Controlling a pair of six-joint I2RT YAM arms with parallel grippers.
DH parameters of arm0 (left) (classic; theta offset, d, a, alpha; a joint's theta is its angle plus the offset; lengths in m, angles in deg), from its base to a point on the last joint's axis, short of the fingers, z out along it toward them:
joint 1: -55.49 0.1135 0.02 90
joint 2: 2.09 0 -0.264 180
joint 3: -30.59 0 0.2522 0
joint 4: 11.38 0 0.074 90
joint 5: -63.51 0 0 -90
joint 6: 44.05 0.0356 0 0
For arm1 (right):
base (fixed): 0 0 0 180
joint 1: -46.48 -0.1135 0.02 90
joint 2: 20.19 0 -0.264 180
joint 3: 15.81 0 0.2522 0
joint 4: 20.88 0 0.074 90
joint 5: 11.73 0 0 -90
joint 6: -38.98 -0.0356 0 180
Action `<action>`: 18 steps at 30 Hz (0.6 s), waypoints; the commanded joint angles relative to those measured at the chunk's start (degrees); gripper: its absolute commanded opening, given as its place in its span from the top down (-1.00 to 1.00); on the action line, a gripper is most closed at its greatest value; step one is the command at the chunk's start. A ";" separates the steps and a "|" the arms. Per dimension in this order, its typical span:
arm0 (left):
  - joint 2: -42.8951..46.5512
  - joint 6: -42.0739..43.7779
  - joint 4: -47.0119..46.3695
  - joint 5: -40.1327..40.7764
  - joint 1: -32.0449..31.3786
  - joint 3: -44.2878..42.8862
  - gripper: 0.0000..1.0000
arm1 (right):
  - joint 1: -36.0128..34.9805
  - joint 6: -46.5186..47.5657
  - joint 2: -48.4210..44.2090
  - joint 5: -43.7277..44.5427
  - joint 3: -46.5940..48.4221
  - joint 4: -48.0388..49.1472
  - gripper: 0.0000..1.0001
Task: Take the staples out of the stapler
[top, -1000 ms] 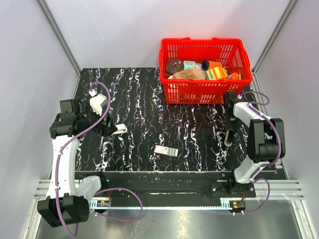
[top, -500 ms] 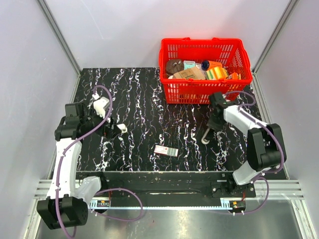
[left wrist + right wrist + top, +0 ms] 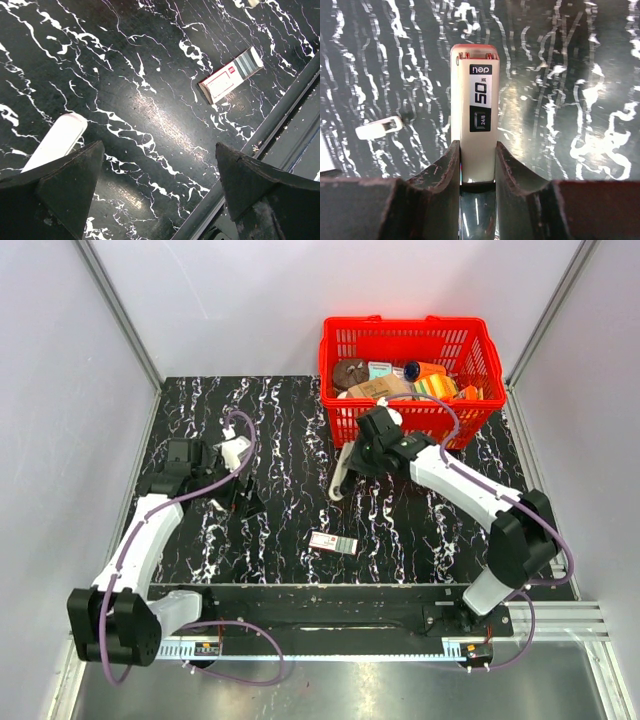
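Note:
My right gripper (image 3: pixel 345 472) is shut on a white stapler (image 3: pixel 336 486) and holds it over the middle of the table. In the right wrist view the stapler (image 3: pixel 476 110) stands between both fingers (image 3: pixel 445 170), its black "50 24/8" label facing the camera. My left gripper (image 3: pixel 245 504) is open and empty, low over the table left of centre. A small white piece (image 3: pixel 55 142) lies beside its left finger (image 3: pixel 75 175); it also shows in the right wrist view (image 3: pixel 379 127). A small staple box (image 3: pixel 333 542) lies near the front edge, also visible in the left wrist view (image 3: pixel 230 77).
A red basket (image 3: pixel 400 425) full of assorted items stands at the back right, just behind the right arm. The black rail (image 3: pixel 330 600) runs along the table's front edge. Grey walls close in the left and right sides.
My right arm has swung from the right side to the table's middle, carrying the stapler. My left gripper has moved right, over the small white piece.

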 commanded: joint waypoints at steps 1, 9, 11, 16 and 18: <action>-2.79 1.70 -3.71 -2.31 -1.48 0.22 -0.98 | -2.64 -4.47 0.74 -2.45 2.67 9.96 1.00; -10.71 3.90 -3.18 -7.06 -4.90 -2.59 -0.98 | -6.33 -8.17 3.55 -4.39 1.97 20.59 1.00; -12.03 4.08 -3.70 -6.97 -6.13 -2.76 -0.98 | -6.86 -8.78 4.69 -5.01 2.58 21.92 1.00; -14.05 4.34 -5.38 -6.80 -7.11 -3.55 -0.98 | -8.00 -10.45 6.98 -6.24 3.46 25.52 1.00; -15.28 4.43 -5.46 -6.79 -7.37 -4.69 -0.98 | -8.26 -11.07 7.68 -8.34 3.55 26.40 1.00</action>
